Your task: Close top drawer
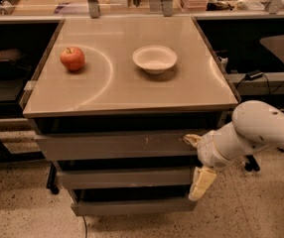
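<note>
The top drawer (112,146) is the widest grey front just under the tabletop, with small pale scratches near its right half; it stands out slightly from the table. My gripper (197,162) is at the drawer's right end, on a white arm coming in from the right. It is open and holds nothing. The upper cream fingertip (191,140) lies against the right end of the top drawer front. The lower finger (200,183) hangs down in front of the narrower drawer front (124,178) below.
A red apple (72,58) and a white bowl (155,59) sit on the beige tabletop (127,90). A third drawer front (132,207) sticks out at the bottom. Dark shelving stands to the left and right, with a cluttered bench behind. The floor is speckled.
</note>
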Available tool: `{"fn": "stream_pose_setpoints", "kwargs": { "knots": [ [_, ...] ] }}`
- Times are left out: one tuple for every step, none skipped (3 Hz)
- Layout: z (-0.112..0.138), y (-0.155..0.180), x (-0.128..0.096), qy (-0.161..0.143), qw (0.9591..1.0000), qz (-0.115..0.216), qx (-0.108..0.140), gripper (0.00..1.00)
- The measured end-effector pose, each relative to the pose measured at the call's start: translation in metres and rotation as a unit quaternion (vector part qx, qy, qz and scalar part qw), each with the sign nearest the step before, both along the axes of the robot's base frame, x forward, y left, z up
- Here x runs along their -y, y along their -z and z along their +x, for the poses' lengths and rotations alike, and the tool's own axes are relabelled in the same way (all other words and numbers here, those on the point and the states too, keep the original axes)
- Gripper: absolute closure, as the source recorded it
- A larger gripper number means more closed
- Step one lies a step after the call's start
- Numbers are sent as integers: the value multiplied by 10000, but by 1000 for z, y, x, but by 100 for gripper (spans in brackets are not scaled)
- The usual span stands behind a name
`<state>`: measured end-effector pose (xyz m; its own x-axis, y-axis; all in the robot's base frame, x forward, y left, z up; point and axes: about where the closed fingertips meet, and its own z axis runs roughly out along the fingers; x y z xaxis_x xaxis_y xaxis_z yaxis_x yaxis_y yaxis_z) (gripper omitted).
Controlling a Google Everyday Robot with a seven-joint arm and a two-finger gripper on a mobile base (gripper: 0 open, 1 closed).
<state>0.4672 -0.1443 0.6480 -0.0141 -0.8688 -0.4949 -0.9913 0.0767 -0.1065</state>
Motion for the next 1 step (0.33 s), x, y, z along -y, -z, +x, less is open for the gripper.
{"fn": "stream_pose_setpoints", "kwargs": {
  "knots": [
    [0,0,0,0,10000,0,0,0]
  ]
}}
